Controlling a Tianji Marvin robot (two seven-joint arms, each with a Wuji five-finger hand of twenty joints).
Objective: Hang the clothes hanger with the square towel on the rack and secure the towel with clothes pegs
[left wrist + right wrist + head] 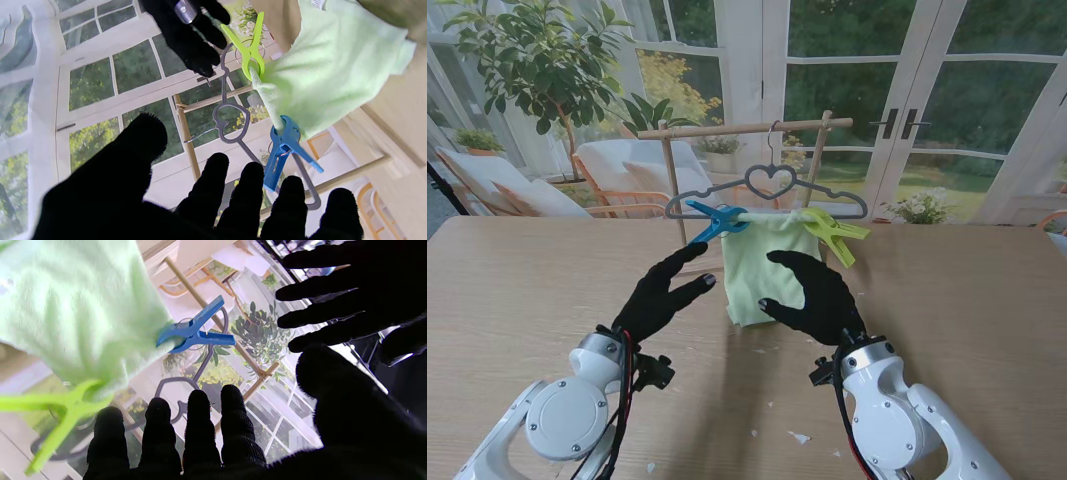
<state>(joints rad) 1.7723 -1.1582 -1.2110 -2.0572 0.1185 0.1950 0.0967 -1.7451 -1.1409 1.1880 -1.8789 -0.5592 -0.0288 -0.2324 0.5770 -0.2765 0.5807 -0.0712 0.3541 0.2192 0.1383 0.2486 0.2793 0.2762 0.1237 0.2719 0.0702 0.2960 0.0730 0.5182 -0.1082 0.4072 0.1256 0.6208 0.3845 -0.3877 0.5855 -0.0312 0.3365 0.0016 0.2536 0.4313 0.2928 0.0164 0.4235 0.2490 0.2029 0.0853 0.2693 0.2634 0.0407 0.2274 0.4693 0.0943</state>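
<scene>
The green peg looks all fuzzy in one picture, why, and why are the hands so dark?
In the right wrist view the green peg sits very close and out of focus; the left wrist view shows it sharp. Both wrist views face bright windows, but the right hand and left hand are dark because their coverings are black.

Daylight fills a white-framed glazed wall with double doors [897, 100] onto a green garden. A leafy potted tree [532, 60] and cushioned chairs [617, 175] stand beyond the wooden table [527, 290].
</scene>
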